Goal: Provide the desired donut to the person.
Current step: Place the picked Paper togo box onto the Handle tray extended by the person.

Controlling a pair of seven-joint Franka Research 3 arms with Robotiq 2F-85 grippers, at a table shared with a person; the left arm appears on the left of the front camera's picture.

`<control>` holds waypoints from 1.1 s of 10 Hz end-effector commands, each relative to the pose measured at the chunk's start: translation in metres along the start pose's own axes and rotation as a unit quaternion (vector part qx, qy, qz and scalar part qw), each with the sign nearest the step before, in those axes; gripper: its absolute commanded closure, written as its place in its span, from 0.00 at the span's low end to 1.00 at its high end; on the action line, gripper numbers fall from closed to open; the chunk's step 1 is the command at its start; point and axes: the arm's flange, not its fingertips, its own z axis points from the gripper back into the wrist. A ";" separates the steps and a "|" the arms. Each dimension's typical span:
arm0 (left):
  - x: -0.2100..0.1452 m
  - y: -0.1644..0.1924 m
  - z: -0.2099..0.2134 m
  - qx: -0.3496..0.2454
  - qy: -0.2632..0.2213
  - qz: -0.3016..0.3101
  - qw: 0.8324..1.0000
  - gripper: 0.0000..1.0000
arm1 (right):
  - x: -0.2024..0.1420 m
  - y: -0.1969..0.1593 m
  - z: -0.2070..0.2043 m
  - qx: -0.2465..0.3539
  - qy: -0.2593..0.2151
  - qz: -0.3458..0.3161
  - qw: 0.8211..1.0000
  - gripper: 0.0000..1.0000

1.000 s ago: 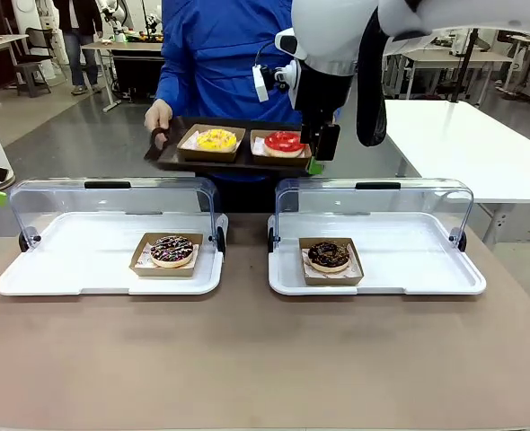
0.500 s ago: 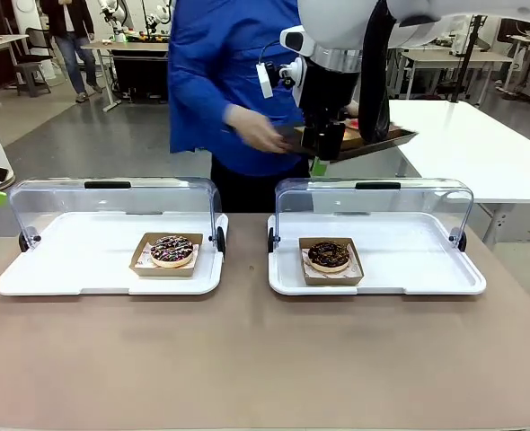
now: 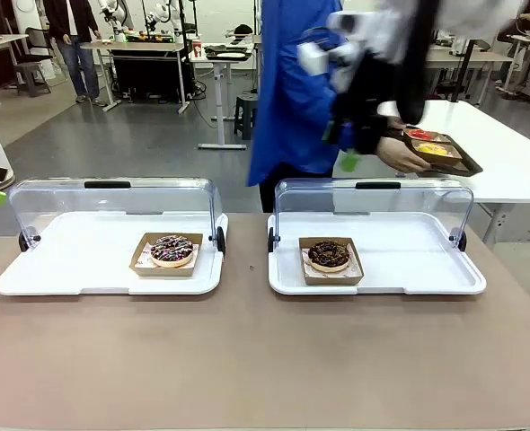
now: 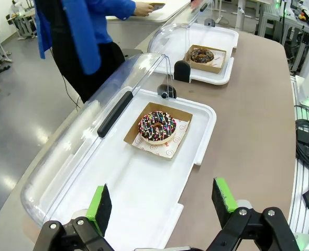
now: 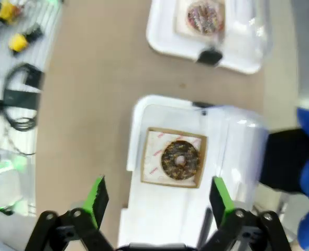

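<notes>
Above the right tray [image 3: 292, 278], right gripper [image 5: 157, 201] wide and empty over chocolate donut [image 5: 180, 159]

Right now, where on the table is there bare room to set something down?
The brown table is bare along the near edge, in front of both white trays. A narrow strip runs between the left tray and right tray. Each tray has bare white floor beside its boxed donut.

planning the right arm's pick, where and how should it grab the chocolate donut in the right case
Grip the brown card tray under the chocolate donut by two opposite side walls, coming straight down. The lid stands open behind it, so the top is free, and the right gripper, jaws open, already hangs above. Squeezing the frosted donut itself would likely smear it.
</notes>
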 end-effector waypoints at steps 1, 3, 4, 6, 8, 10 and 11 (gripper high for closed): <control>0.000 0.000 0.000 0.000 -0.011 -0.001 1.000 0.00 | -0.131 0.046 0.033 0.035 -0.122 -0.031 0.991 0.00; 0.000 0.000 0.000 0.000 -0.011 -0.001 1.000 0.00 | -0.240 0.090 0.041 -0.022 -0.227 -0.087 0.970 0.00; 0.000 0.000 0.000 0.000 -0.011 -0.001 1.000 0.00 | -0.276 0.107 0.036 -0.055 -0.250 -0.118 0.959 0.00; 0.000 0.000 0.000 0.000 -0.011 -0.001 1.000 0.00 | -0.310 0.147 0.025 -0.116 -0.277 -0.184 0.936 0.00; 0.000 0.000 0.000 0.000 -0.011 -0.001 1.000 0.00 | -0.320 0.182 0.018 -0.174 -0.276 -0.238 0.915 0.00; 0.000 0.000 0.000 0.000 -0.011 -0.001 1.000 0.00 | -0.318 0.201 0.013 -0.204 -0.267 -0.275 0.901 0.00; 0.000 0.000 0.000 0.000 -0.011 -0.001 1.000 0.00 | -0.316 0.207 0.012 -0.224 -0.256 -0.298 0.892 0.00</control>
